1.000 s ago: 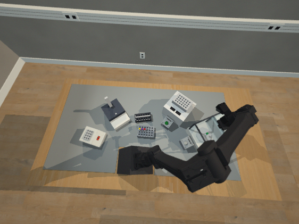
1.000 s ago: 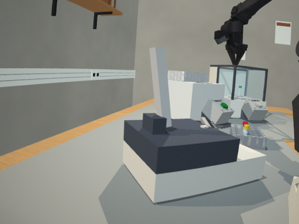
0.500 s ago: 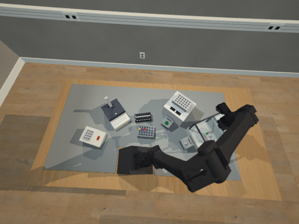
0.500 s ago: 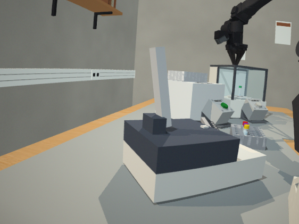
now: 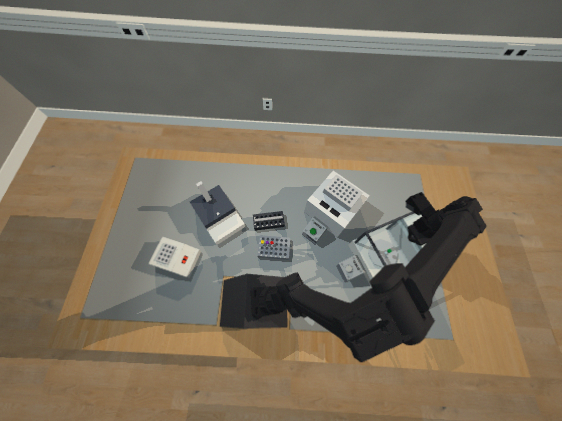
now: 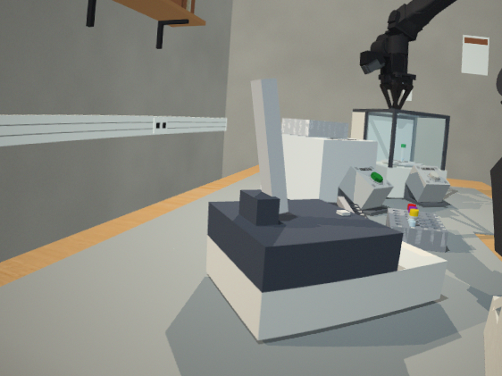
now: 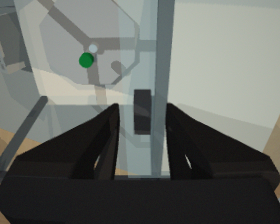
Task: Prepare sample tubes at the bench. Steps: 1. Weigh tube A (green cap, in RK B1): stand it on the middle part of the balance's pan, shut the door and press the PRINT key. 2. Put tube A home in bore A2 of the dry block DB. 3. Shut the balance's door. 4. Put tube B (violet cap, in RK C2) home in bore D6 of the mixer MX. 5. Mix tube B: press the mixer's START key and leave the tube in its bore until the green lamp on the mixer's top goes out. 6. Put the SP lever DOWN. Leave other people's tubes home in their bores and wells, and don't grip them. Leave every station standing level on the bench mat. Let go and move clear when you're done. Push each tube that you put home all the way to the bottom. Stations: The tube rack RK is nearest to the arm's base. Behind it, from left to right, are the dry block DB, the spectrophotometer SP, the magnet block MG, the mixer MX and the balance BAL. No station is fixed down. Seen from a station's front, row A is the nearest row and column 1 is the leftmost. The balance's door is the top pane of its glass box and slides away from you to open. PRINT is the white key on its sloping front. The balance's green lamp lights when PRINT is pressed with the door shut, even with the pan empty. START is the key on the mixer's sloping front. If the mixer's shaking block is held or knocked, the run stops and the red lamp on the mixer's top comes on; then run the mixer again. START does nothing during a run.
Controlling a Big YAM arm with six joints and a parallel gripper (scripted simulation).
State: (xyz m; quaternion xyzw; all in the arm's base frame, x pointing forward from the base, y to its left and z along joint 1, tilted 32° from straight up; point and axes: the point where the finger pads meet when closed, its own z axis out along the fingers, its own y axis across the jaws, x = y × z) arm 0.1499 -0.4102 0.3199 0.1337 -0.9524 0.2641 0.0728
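My gripper [image 6: 395, 107] [image 7: 142, 111] is partly open above the balance's glass box [image 6: 393, 139]. Its fingertips stand either side of the dark door handle [image 7: 142, 122] with gaps. How far the door is open I cannot tell. Tube A, green cap [image 5: 389, 251] [image 6: 403, 146] [image 7: 86, 60], stands upright on the pan [image 7: 107, 22]. The PRINT key [image 5: 349, 269] [image 6: 434, 176] is on the sloping front. Tube B, violet cap [image 5: 267, 243], is in the rack [image 5: 275, 257] [image 6: 424, 238]. The mixer [image 5: 320, 214] [image 6: 304, 166] has a green START key [image 5: 313, 231] [image 6: 376, 177]. The SP lever [image 5: 204, 193] [image 6: 270, 144] points up.
The dry block [image 5: 191, 257] stands at the left, beside the dark-topped spectrophotometer [image 5: 200, 211] [image 6: 313, 229]. The magnet block [image 5: 269, 214] is behind the rack. Yellow-capped [image 5: 262, 241] [image 6: 414, 213] and red-capped [image 5: 272, 243] tubes flank tube B. The mixer is left of the balance.
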